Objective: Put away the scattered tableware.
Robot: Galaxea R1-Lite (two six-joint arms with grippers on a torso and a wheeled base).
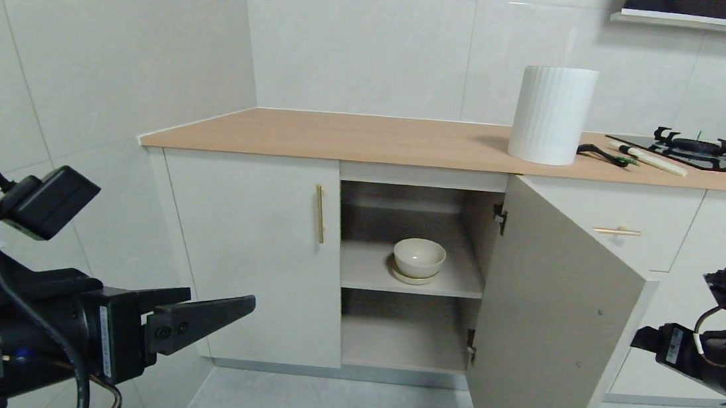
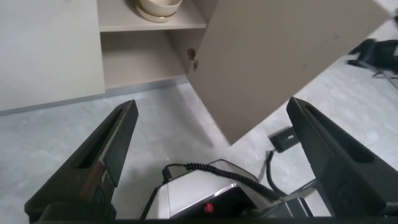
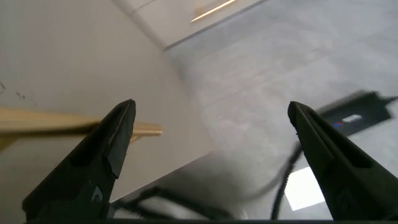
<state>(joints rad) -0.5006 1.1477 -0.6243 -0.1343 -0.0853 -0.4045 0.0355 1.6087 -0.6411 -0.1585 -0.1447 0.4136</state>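
Inside the open cabinet (image 1: 414, 222), on its upper shelf, a pale bowl (image 1: 419, 256) sits on a small plate (image 1: 413, 279), so that much of the tableware looks put away. On the bench (image 1: 356, 138) above the cabinet and off to its right, a pair of chopsticks (image 1: 650, 159) and a dark, green-tipped utensil (image 1: 601, 153) lie loose just beside a white ribbed canister (image 1: 551, 114). I'd judge those are not to be stowed.

The cabinet door (image 1: 552, 315) stands swung wide open, so closing it would likely come last.

The left gripper (image 2: 211, 112) hangs low in front of the cabinet, to the left of its opening, with its jaws spread wide and nothing between them. The right gripper (image 3: 211, 118) is on the outer side of the cabinet door, also spread and empty. The door's gold handle (image 3: 50, 122) is close by one of its fingers, though I cannot tell whether they touch.
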